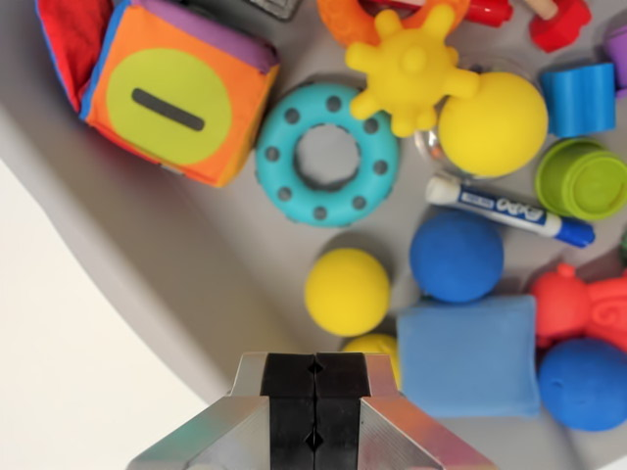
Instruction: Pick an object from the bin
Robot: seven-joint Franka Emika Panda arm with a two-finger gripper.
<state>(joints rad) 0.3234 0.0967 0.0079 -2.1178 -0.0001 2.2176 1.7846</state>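
Closed fingertip to fingertip and holding nothing, the hand [314, 406] hangs above the bin [147, 255]; judged from this, open the jaws before descending, then take the small yellow ball [347, 291] just ahead of the fingers, which sits right up against another yellow ball. Beyond it lie a teal ring [328, 155], a blue ball [456, 257] and a blue cushion block [468, 356], crowded on the grey bin floor, with a pale surface outside the rim toward the wrist view's left.

The gripper [315, 401] hides most of a small yellow ball [377, 346]. The far edge crops an orange ring [345, 20]; a blue ball [586, 384] runs off right.
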